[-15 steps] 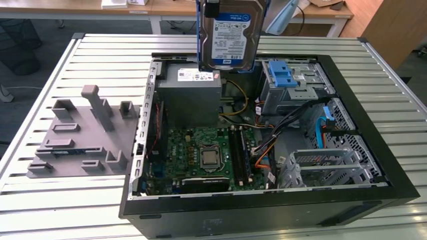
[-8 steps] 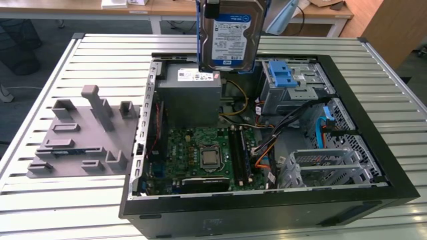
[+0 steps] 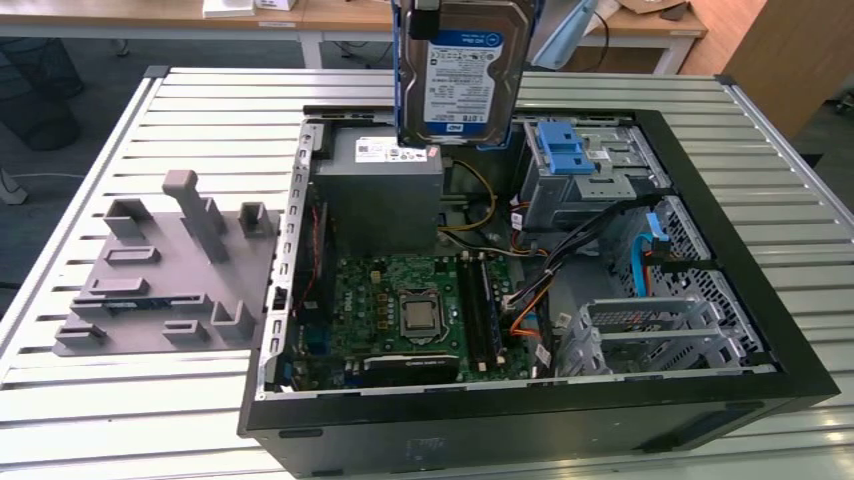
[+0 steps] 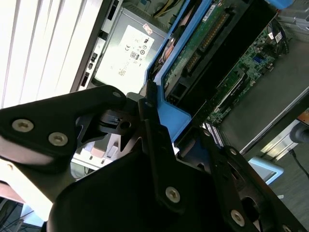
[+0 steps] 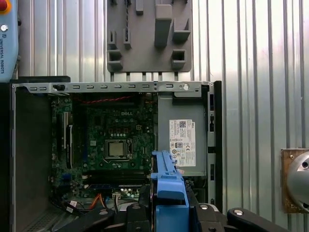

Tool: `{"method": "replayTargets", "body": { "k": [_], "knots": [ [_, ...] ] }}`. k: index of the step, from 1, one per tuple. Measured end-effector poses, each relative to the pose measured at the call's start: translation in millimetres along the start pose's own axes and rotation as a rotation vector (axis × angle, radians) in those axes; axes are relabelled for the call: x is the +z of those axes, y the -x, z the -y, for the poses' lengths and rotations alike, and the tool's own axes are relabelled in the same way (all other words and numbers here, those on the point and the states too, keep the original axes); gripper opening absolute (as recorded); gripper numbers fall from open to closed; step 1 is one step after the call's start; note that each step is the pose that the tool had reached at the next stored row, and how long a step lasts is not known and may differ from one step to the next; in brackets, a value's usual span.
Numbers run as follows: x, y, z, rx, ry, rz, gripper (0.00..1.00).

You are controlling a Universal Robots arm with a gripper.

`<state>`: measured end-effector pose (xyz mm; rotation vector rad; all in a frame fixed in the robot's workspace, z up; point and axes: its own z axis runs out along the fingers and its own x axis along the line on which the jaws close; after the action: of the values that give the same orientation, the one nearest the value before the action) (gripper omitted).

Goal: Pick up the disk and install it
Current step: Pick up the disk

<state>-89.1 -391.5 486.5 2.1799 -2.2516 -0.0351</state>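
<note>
Nearest, in both wrist views: gripper (image 4: 159,128) clamped on the blue carrier frame (image 4: 171,113) of the disk (image 3: 463,75), black fingers (image 4: 120,126) on either side of the blue plastic.

Disk upright, label face out, at upper centre of the exterior view. Hanging above the open computer case (image 3: 534,425), not touching it.

Behind the disk's lower edge in that frame: grey power supply (image 3: 380,190). Lower in the frame, green motherboard (image 3: 400,300). Right of the disk and a little lower, metal drive cage (image 3: 607,185) with a blue latch.

Outside the case, at centre left: grey fixture plate (image 3: 160,270), flat on the slatted surface (image 3: 200,110).

Farthest, along the top edge: desks (image 3: 134,18).
</note>
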Motion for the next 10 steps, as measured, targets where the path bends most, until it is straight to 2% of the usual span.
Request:
{"method": "replayTargets", "body": {
  "k": [10],
  "knots": [
    [-0.1,-5.7,0.2,0.0,0.0,0.0,0.36]
  ]
}}
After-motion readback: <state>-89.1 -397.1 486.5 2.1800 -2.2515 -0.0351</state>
